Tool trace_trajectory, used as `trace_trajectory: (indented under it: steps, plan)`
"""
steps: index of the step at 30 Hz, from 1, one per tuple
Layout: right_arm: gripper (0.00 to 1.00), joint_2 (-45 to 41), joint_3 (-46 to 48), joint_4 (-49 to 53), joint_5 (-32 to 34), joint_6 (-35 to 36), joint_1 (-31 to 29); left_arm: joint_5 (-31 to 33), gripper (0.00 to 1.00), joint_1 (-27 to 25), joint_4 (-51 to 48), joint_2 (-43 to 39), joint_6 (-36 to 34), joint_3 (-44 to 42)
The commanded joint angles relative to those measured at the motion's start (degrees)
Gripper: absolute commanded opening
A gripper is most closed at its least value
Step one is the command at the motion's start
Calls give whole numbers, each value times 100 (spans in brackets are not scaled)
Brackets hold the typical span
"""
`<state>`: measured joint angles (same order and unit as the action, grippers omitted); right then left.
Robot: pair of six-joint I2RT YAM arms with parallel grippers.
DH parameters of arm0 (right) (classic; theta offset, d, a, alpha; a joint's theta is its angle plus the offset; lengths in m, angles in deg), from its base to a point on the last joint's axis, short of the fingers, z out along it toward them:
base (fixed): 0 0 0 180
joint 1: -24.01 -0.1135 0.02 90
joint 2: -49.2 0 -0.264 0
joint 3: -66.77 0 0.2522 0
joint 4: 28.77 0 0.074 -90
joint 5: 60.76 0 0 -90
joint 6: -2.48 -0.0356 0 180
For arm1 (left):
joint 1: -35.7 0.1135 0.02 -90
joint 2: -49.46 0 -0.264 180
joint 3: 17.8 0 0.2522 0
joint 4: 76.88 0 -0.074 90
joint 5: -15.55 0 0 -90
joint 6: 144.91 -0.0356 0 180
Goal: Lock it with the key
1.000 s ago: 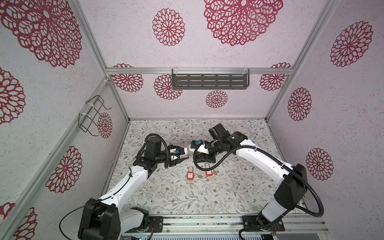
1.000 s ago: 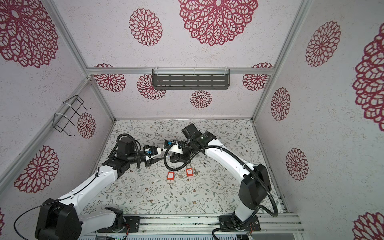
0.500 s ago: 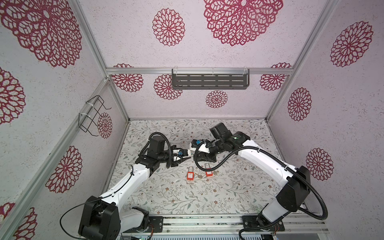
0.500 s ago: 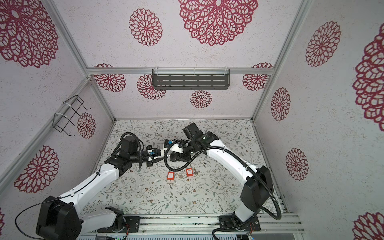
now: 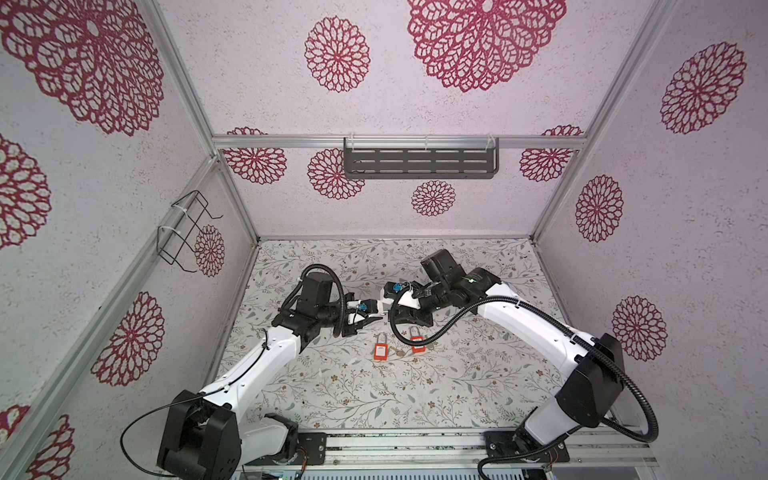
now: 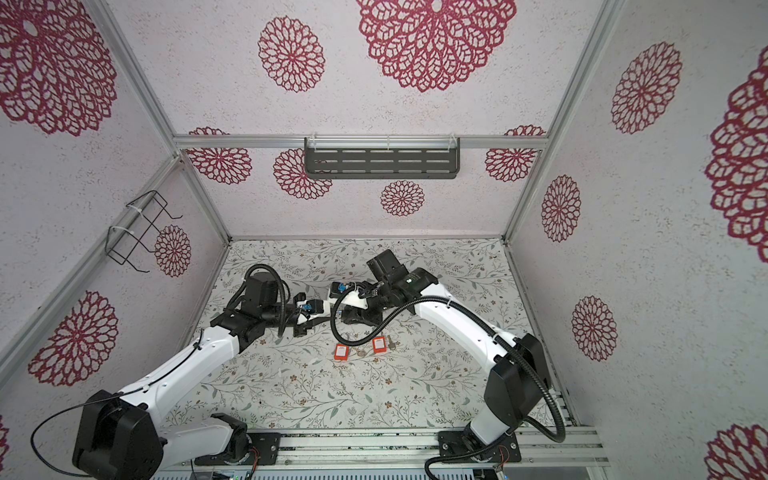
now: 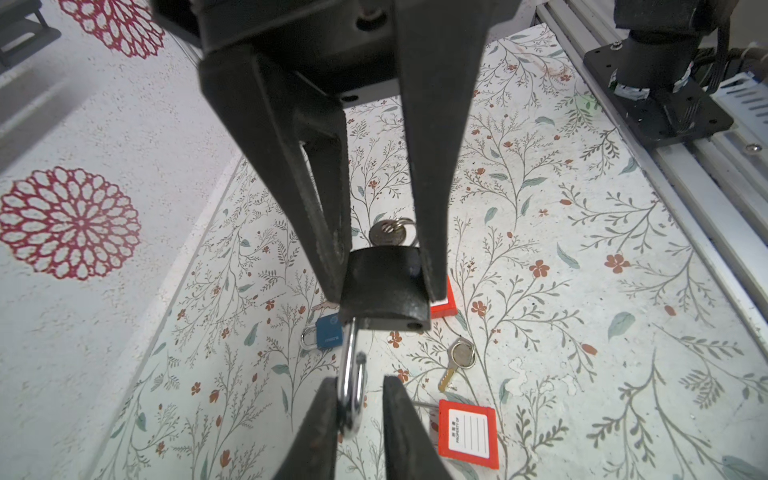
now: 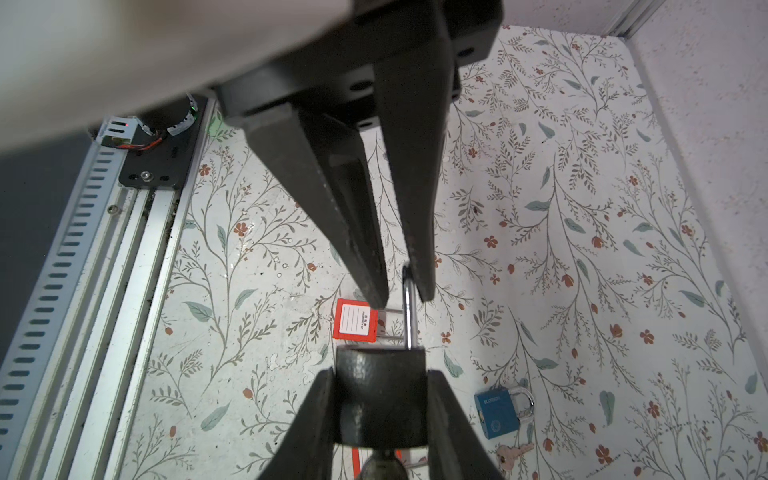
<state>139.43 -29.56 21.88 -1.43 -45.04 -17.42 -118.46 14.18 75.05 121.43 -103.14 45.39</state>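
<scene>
Over the middle of the floral table point(image 5: 332, 395) I see both arms tip to tip. The right gripper point(image 7: 384, 291) is clamped on the body of the black padlock point(image 8: 380, 399), which is held clear of the surface. Left gripper point(image 8: 403, 297) stands narrow around the open shackle point(image 7: 351, 374), steel against one finger; I cannot tell if it pinches. Key point(image 7: 388, 232) shows at the body's opposite end.

Our floral-print table point(image 5: 332, 395) has a red padlock point(image 5: 380, 351) lying near the middle, a second red padlock point(image 5: 418, 347) at its 3 o'clock and a key point(image 5: 400, 353) between them. We also spot a blue padlock point(image 8: 498, 411) lying flat, small key point(image 8: 513, 453) near it.
</scene>
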Motion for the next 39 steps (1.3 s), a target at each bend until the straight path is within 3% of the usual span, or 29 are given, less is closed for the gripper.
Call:
trace_trajectory:
  steps: [1, 16, 26, 30, 34, 39]
  plan:
    - [11, -411, 148, -562, 266, 63, 30, -249, 23, -45, -187, 121, 269, 242]
    - [11, -883, 754, -1310, 506, 127, 30, -796, 19, 5, -555, 589, 891, 760]
    - [13, -1014, 948, -1584, 647, 166, 21, -993, 0, 25, -983, 753, 867, 1006]
    - [25, -1091, 1055, -1726, 750, 165, 20, -1104, 0, 56, -1143, 801, 867, 1125]
    - [52, -1214, 1111, -1598, 995, 233, 21, -1163, 0, 83, -1210, 797, 982, 1231]
    - [58, -1307, 855, -754, 981, 235, 64, -1075, 0, 78, -1139, 647, 1048, 1223]
